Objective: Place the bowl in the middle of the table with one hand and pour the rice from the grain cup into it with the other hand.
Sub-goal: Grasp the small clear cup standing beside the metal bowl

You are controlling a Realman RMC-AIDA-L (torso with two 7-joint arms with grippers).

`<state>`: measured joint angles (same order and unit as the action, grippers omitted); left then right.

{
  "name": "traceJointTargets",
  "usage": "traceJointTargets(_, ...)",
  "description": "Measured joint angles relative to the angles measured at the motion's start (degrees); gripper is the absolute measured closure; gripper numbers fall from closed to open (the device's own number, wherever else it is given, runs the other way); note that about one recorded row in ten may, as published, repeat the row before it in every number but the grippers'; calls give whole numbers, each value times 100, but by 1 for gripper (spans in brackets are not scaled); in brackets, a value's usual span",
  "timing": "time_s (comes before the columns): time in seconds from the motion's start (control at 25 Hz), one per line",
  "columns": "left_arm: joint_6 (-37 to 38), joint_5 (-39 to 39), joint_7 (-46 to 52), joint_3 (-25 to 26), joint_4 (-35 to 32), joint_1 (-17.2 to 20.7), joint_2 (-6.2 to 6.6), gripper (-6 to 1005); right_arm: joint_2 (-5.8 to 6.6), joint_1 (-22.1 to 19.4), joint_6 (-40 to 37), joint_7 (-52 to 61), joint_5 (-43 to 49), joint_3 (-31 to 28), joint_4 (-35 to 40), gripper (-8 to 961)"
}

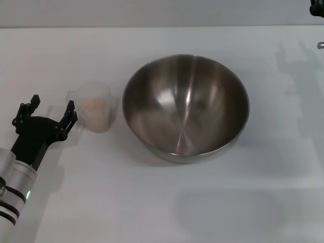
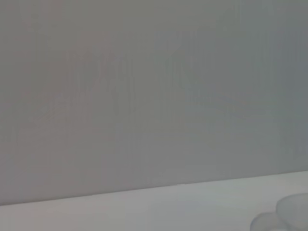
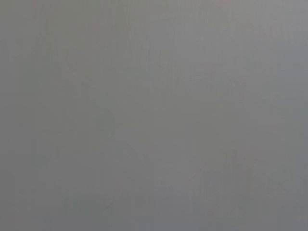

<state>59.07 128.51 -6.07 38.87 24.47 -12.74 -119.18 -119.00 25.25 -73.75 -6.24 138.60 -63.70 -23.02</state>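
The bowl is seen upright on the white surface, roughly central in the head view, its shiny interior holding nothing. Just to its left, apart from it, the grain cup stands upright with pale rice visible inside; a faint handle is seen on the cup's left side.

The left tool is positioned on the surface's left side, near the cup and just short of it, fingers spread apart with nothing between them. The nearer finger lies just beside the cup's handle; contact cannot be determined. The silver arm is seen running back to the lower left corner.

A small dark part at the upper right corner of the head view appears to be the right arm, well apart from the bowl; the right tool is partly open.

In the left wrist view the cup's rim is seen at the edge, blurred. The right wrist view shows only plain grey.
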Motion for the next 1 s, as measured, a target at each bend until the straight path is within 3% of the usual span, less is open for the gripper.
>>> traceJointTargets(1.0,-319,-223,49,-54,-225,-533,0,271,0,49,1,-21,0,-2,21,423)
